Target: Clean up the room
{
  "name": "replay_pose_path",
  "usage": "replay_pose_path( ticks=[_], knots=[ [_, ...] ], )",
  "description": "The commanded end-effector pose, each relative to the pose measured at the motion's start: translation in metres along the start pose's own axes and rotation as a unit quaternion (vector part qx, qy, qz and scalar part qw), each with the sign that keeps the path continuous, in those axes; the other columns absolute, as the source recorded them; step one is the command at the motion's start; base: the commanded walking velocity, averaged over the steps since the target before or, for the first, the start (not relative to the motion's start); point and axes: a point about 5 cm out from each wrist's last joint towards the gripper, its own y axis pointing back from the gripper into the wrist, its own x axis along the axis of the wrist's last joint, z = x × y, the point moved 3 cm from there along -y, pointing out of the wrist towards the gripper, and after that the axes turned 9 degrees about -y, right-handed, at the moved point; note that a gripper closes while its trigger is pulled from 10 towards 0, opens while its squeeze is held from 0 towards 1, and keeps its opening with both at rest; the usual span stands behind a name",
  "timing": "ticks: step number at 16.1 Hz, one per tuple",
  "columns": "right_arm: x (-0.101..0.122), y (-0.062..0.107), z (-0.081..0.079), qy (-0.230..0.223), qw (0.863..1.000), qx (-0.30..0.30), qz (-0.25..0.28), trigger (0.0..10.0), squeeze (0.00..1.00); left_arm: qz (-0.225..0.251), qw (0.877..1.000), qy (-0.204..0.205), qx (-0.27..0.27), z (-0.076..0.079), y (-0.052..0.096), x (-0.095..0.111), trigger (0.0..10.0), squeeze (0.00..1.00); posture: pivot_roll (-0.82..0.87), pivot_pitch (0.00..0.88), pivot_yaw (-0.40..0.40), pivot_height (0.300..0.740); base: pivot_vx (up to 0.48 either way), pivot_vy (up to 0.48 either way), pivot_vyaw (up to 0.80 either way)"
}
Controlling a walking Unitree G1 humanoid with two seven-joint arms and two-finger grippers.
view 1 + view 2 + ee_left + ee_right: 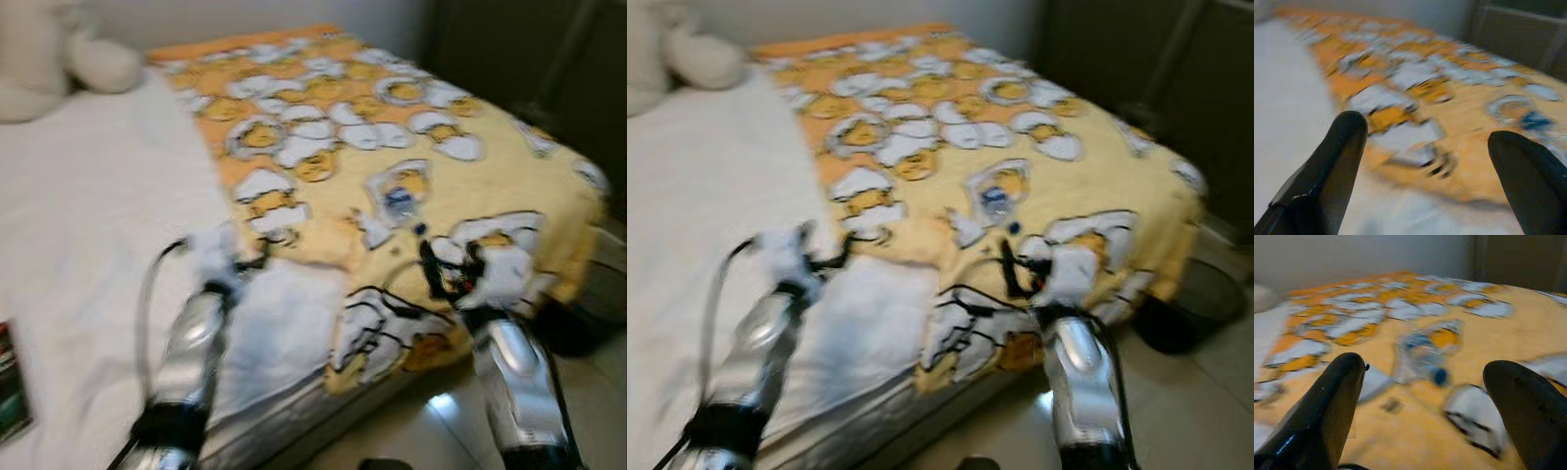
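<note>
A clear plastic bottle point(400, 201) with a blue cap lies on the yellow egg-patterned blanket point(323, 117) that covers the right half of the bed. My right gripper point(446, 269) hovers over the blanket's near edge, a short way in front of the bottle. Its wrist view has the bottle point(1422, 355) straight ahead between the open fingers point(1347, 377). My left gripper point(230, 259) is over the white sheet point(88, 196) where it meets the blanket. It is open too, with nothing between its fingers point(1347, 137). The pictures are blurred.
A white plush toy point(59, 54) sits at the bed's head on the left. A book point(12, 382) lies on the sheet at the left edge. Dark furniture point(549, 59) stands to the right, with a dark bin point(1185, 304) on the tiled floor beside the bed.
</note>
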Motion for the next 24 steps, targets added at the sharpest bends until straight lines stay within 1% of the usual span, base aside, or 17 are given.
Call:
replay_pose_path(
  ticks=[1,2,3,4,5,6,7,8,10,11,12,13,16,20,22,23,24],
  knots=[
    [0.010,0.001,-0.002,-0.002,1.000,-0.005,0.029,10.0,0.00,0.000,1.000,0.005,0.009,-0.006,0.003,0.002,10.0,0.00,-0.11,0.000,0.021,0.740,0.000,0.000,-0.49],
    [0.005,0.012,0.003,0.009,0.999,-0.017,0.029,10.0,0.00,0.008,1.000,-0.009,0.000,-0.003,0.007,0.004,10.0,0.00,-0.10,0.000,0.010,0.740,0.000,0.000,-0.49],
    [-0.002,0.017,0.007,0.007,0.999,-0.031,0.021,10.0,0.00,0.022,0.999,-0.029,-0.015,0.001,0.008,0.008,10.0,0.00,-0.09,0.000,0.007,0.740,0.000,0.000,-0.49],
    [-0.003,0.017,0.006,0.005,0.999,-0.030,0.018,10.0,0.00,0.027,0.999,-0.035,-0.022,0.004,0.008,0.010,10.0,0.00,-0.09,0.000,0.007,0.740,0.000,0.000,-0.50],
    [-0.003,0.011,0.004,0.009,1.000,-0.025,0.017,10.0,0.00,0.036,0.998,-0.031,-0.043,0.011,0.011,0.013,10.0,0.00,-0.08,0.000,0.008,0.740,0.000,0.000,-0.54],
    [-0.002,0.010,0.004,0.009,0.999,-0.025,0.018,10.0,0.00,0.039,0.998,-0.028,-0.048,0.012,0.012,0.014,10.0,0.00,-0.08,0.000,0.008,0.740,0.000,0.000,-0.54],
    [-0.003,0.004,0.000,0.006,1.000,-0.014,0.009,10.0,0.00,0.044,0.997,-0.027,-0.059,0.014,0.016,0.014,10.0,0.00,-0.06,0.000,0.001,0.740,0.000,-0.480,-0.54],
    [-0.008,-0.002,-0.006,0.011,1.000,0.003,-0.009,10.0,0.00,0.048,0.997,-0.025,-0.062,0.014,0.021,0.015,10.0,0.00,-0.04,0.000,-0.009,0.740,-0.360,-0.319,0.00],
    [-0.008,-0.011,-0.015,0.013,1.000,0.024,-0.011,10.0,0.00,0.054,0.997,-0.031,-0.043,0.004,0.023,0.019,10.0,0.00,0.00,0.000,-0.020,0.740,-0.349,-0.328,0.00],
    [-0.007,-0.014,-0.018,0.015,0.999,0.033,-0.011,10.0,0.00,0.056,0.997,-0.036,-0.040,0.003,0.023,0.020,10.0,0.00,0.01,0.000,-0.024,0.740,0.000,0.000,0.00],
    [-0.006,-0.023,-0.026,0.017,0.999,0.049,-0.011,10.0,0.00,0.058,0.996,-0.047,-0.038,0.000,0.022,0.023,10.0,0.00,0.03,0.000,-0.034,0.740,0.000,0.000,0.00],
    [-0.006,-0.027,-0.029,0.017,0.998,0.055,-0.012,10.0,0.00,0.061,0.996,-0.053,-0.034,-0.003,0.022,0.024,10.0,0.00,0.04,0.000,-0.042,0.740,0.000,0.000,0.00],
    [-0.009,-0.032,-0.035,0.013,0.997,0.069,-0.021,10.0,0.00,0.065,0.996,-0.058,-0.026,-0.007,0.023,0.027,10.0,0.00,0.06,0.000,-0.062,0.740,0.000,0.000,0.00],
    [-0.016,-0.030,-0.043,0.004,0.996,0.081,-0.027,10.0,0.00,0.065,0.995,-0.062,-0.033,-0.004,0.020,0.031,10.0,0.00,0.06,0.000,-0.047,0.740,-0.280,0.000,0.00],
    [-0.019,-0.027,-0.039,-0.001,0.997,0.070,-0.028,10.0,0.00,0.063,0.996,-0.061,-0.031,-0.004,0.016,0.031,10.0,0.00,0.03,0.000,-0.033,0.740,0.000,0.000,0.00],
    [-0.017,-0.025,-0.038,-0.001,0.998,0.066,-0.023,10.0,0.00,0.057,0.995,-0.077,-0.042,0.001,0.011,0.029,10.0,0.00,0.01,0.000,-0.025,0.740,0.000,0.000,0.00],
    [-0.017,-0.025,-0.037,0.000,0.998,0.064,-0.022,10.0,0.00,0.055,0.994,-0.082,-0.046,0.003,0.010,0.029,10.0,0.00,0.01,0.000,-0.024,0.740,0.000,0.000,0.00]
  ],
)
